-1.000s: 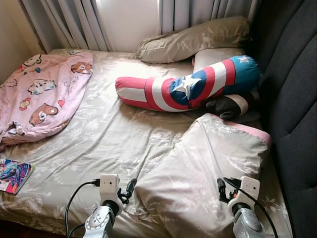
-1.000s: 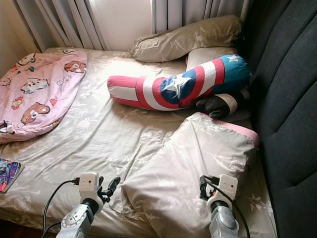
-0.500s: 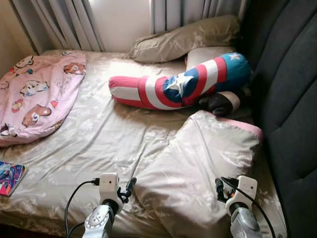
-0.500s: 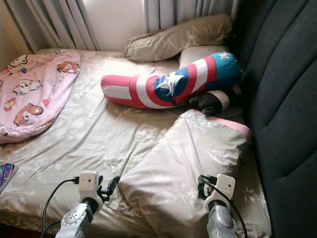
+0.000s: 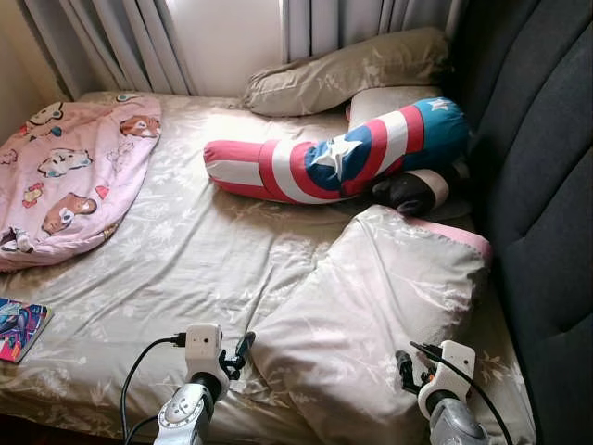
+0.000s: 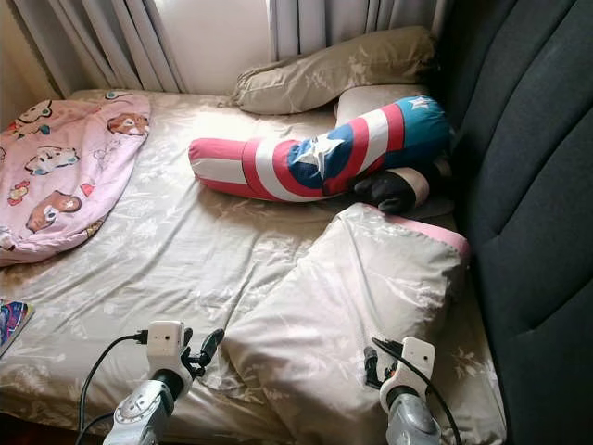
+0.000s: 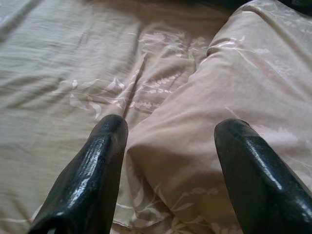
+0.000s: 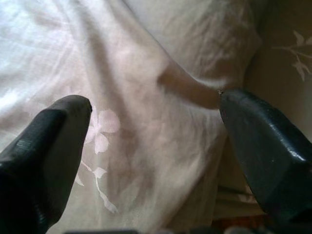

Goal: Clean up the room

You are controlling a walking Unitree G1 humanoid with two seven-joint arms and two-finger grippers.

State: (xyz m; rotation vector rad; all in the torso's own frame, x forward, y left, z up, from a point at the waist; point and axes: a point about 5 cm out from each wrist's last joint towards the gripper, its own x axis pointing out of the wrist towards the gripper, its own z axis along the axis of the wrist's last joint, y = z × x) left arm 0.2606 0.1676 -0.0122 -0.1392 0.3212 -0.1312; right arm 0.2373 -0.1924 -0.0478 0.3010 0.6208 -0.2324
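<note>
We hold our left gripper (image 7: 168,141) and right gripper (image 8: 153,114) spread wide at the big beige floral pillow (image 5: 371,324).

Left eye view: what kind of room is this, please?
Most likely a bedroom. A bed with a floral sheet stands against a dark padded headboard, pillows and a striped bolster lie on it, and curtains hang behind.
</note>
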